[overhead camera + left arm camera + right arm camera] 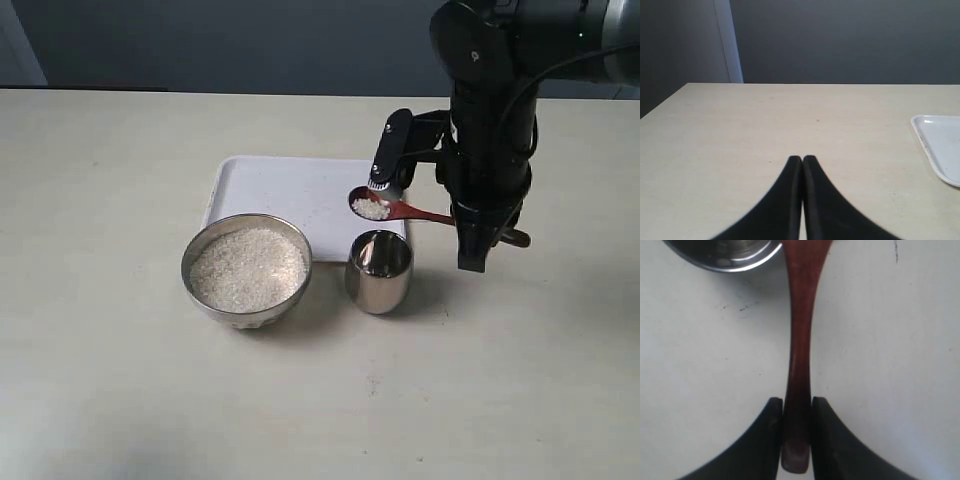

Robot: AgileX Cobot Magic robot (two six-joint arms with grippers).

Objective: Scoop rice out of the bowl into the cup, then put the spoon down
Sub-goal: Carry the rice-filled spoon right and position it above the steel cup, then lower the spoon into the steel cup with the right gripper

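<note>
Near edge of the tabletop (120,400): bare, pale beige surface.

Further in, about mid-depth, left of centre: the bowl (230,316), round shiny metal, upright, filled nearly to the rim with the rice (248,268), a pale granular mass, fairly level.

Just to the right of the bowl, close but apart: the cup (379,275), small steel tumbler, upright, mouth open upward. Contents not readable from the exterior view; the right wrist view catches only part of its rim (725,255).

Behind both vessels: white rectangular tray (270,185), lying flat, its near edge hidden behind the bowl and cup. One corner of it shows in the left wrist view (942,145).

Above the cup's far rim: the spoon (405,210), dark reddish wood, lifted clear of the tabletop, carrying a small heap of rice (371,209) in its oval end. Handle roughly level, running toward the right edge of the tabletop.

Right jaws: closed tight on the tail of the spoon handle (799,340), one finger pressed on each side, handle end poking out just past them. Right arm (490,150), black, comes down from the far right corner.

Left jaws: pressed together tip to tip, nothing between them, over bare tabletop, well apart from the tray corner.
</note>
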